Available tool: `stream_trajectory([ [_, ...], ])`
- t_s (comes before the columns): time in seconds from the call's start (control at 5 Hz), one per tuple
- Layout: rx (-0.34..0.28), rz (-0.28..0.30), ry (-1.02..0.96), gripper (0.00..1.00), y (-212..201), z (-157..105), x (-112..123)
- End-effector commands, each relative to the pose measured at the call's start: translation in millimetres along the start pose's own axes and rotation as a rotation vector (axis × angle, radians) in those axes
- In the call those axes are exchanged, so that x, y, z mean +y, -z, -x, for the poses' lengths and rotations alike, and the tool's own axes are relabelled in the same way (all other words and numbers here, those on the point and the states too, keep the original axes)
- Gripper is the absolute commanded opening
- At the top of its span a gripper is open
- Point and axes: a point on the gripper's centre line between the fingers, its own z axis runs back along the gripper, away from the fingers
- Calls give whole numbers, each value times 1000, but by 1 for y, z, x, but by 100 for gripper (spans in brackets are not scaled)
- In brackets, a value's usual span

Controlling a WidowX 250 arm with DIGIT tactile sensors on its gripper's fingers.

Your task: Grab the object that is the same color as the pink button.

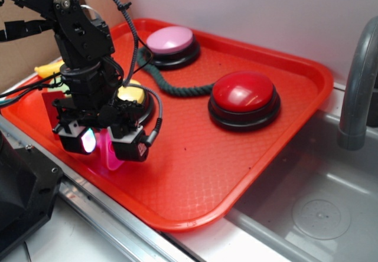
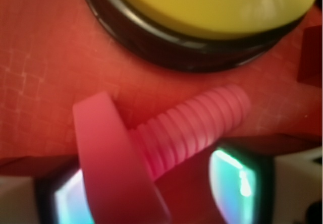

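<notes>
The gripper [image 1: 108,142] hangs low over the near-left part of the red tray [image 1: 195,161], its 2 fingers parted wider than the flat head of the pink toy piece [image 1: 110,153], which sits between them. In the wrist view the piece's flat head [image 2: 108,158] lies between the lit pads [image 2: 233,188] with its ribbed peg pointing away toward the yellow button [image 2: 212,7]. Whether the pads actually press it is hard to judge from that blurred close-up; the exterior view suggests a gap.

The piece looks like hard, smooth plastic: probably light, stiff and a little slippery. The flat head seems the better hold, since the round peg could roll out.

Just behind the gripper stands the yellow button, and a dark-red block [image 1: 50,104] is close on 1 side. Beyond it are the pink button [image 1: 170,41], a green rope [image 1: 177,88] and the red button [image 1: 244,97]. The tray's near rim is close in front; straight up looks the freest way.
</notes>
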Motion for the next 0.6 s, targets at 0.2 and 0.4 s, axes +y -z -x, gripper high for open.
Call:
stream_trajectory([
  [0.2, -50, -68, -27, 0, -14, -6, -2],
  [0.4, -86, -84, -3, 0, -33, -11, -10],
])
